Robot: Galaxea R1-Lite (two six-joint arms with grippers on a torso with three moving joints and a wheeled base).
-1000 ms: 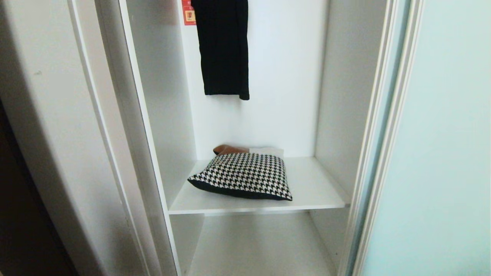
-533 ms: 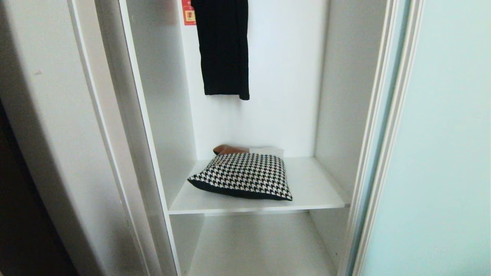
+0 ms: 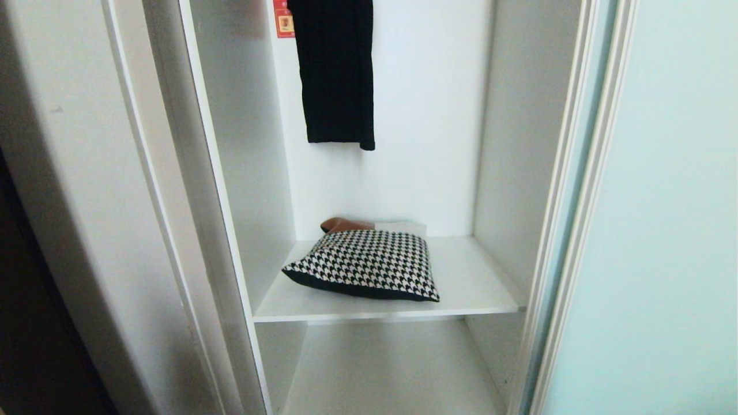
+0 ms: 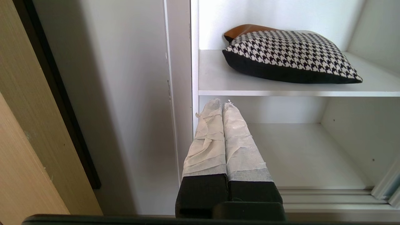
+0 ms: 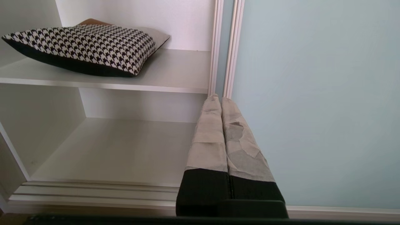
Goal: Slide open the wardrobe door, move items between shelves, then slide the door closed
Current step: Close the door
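Now, stage: the door (image 3: pixel 663 230) stands slid aside to my right and the compartment is open, so I judge the cushion is next.
Cushion: it (image 3: pixel 366 268) lies flat on the upper shelf (image 3: pixel 473 294), pattern up, its tan corner toward the back wall, nearer the left wall than the right.
Lower shelf: bare board (image 4: pixel 300 156) below, the likely place to put it.
Left fingers: my left gripper (image 4: pixel 218 104) is pressed shut, holding nothing, low before the left wall.
Right fingers: my right gripper (image 5: pixel 217 100) is likewise closed and empty, beside the door frame.
Garment: a black one (image 3: pixel 337 75) hangs above, well clear.
Method: I should open wide, come in level over the shelf edge, pinch the near black edge and lift before drawing out.
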